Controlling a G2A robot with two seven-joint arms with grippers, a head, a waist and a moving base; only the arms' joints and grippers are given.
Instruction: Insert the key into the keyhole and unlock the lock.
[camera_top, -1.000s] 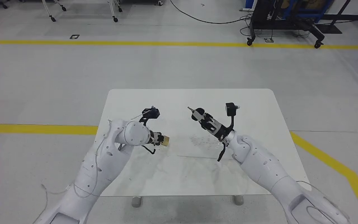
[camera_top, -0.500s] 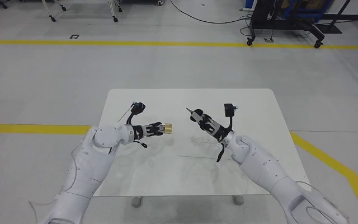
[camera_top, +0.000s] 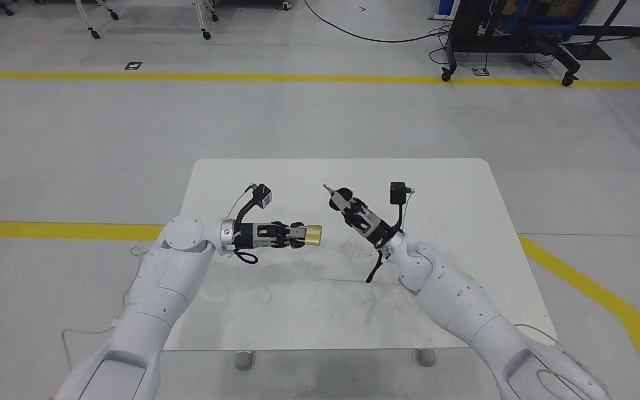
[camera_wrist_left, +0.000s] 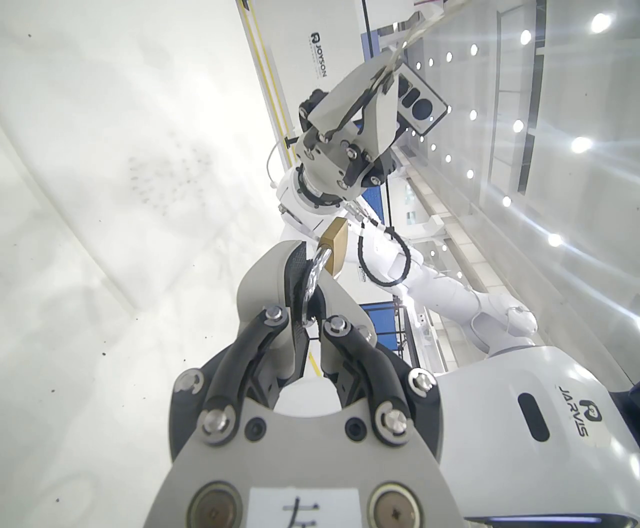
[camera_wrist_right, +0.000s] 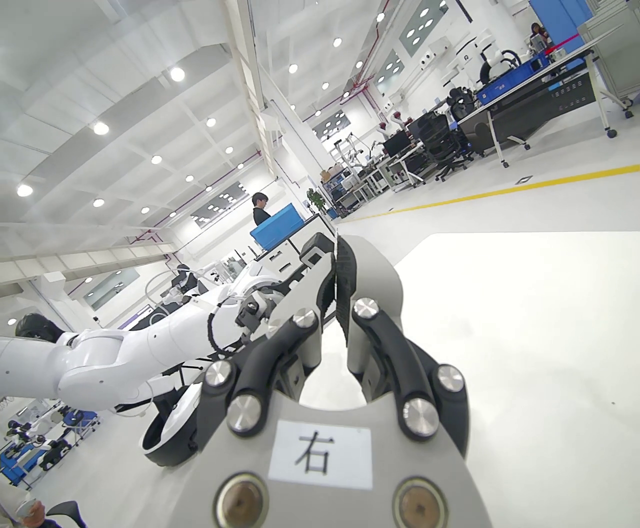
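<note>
One brass padlock (camera_top: 313, 235) is being held clear above the white table (camera_top: 455, 195), its steel shackle (camera_wrist_left: 320, 259) clamped in the left pincer (camera_wrist_left: 306, 285) and its body sticking out toward the other arm. Near it but apart, the right pincer (camera_top: 338, 199) is squeezing together on a thin key (camera_top: 326, 188), whose tip is angling toward the table's far side, not at the lock. Doing this step well is likely meaning turning the right wrist until the blade is lining up with the keyhole, then easing straight in while the left arm is holding rigid.
</note>
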